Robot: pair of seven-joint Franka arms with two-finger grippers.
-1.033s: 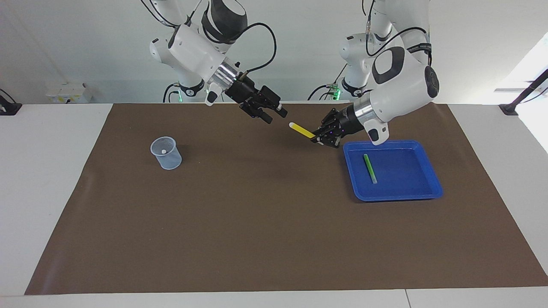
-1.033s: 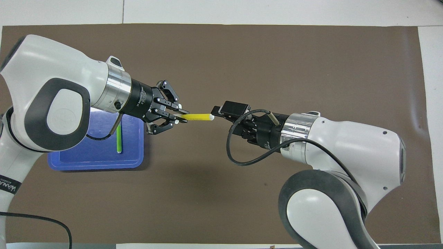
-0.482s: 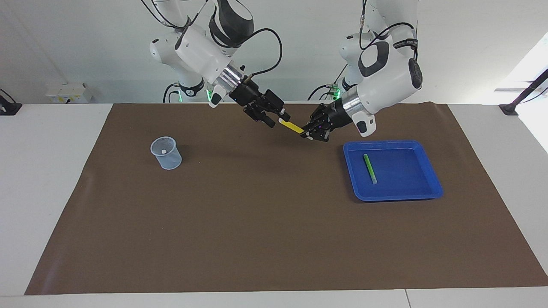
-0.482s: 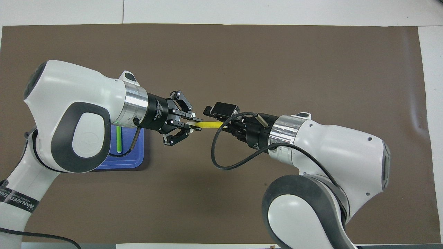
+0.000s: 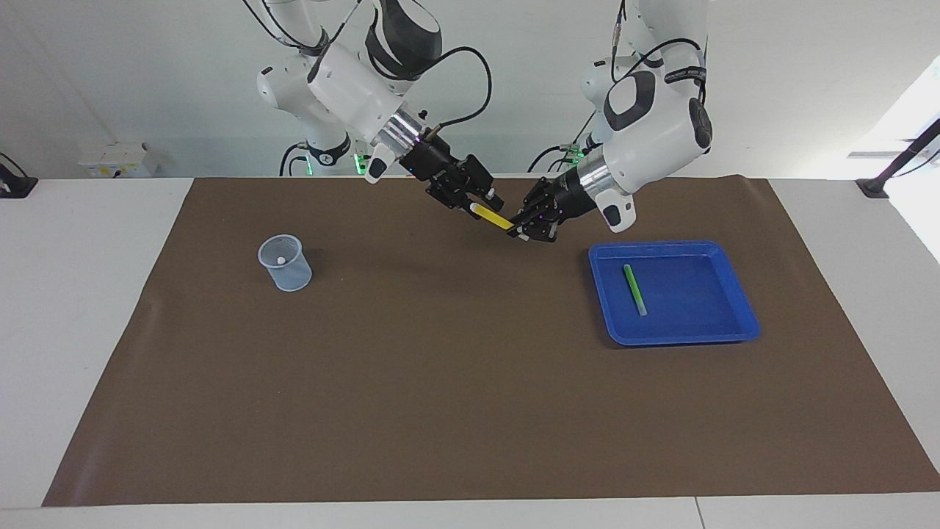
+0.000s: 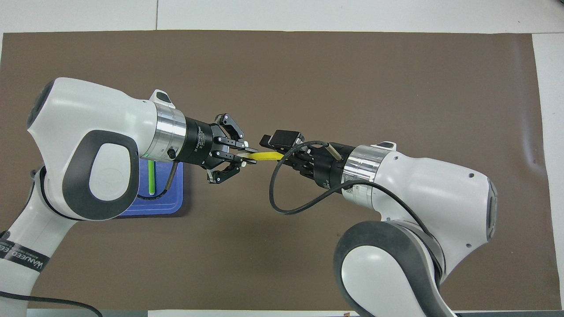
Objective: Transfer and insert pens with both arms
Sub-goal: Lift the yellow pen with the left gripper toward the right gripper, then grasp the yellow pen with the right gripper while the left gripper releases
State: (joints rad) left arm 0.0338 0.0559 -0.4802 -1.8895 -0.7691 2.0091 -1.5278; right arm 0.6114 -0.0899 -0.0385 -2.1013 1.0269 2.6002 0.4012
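Observation:
A yellow pen (image 5: pixel 493 217) hangs in the air over the brown mat, near the robots' edge of it. My left gripper (image 5: pixel 516 232) is shut on its yellow end, also seen from above (image 6: pixel 246 159). The pen's pale cap end reaches into my right gripper (image 5: pixel 481 204), which meets it from the right arm's end; in the overhead view the pen (image 6: pixel 264 156) runs under that gripper (image 6: pixel 286 155). The right gripper is still closing and does not grip it yet. A green pen (image 5: pixel 634 289) lies in the blue tray (image 5: pixel 734 332).
A clear plastic cup (image 5: pixel 285 263) stands on the brown mat (image 5: pixel 440 382) toward the right arm's end, with a small whitish tip showing inside. In the overhead view my left arm covers much of the tray (image 6: pixel 174 207) and the green pen (image 6: pixel 151 178).
Both arms have closed in on each other. The left gripper carried the yellow pen away from the tray, and its cap end, free before, now sits inside the right gripper.

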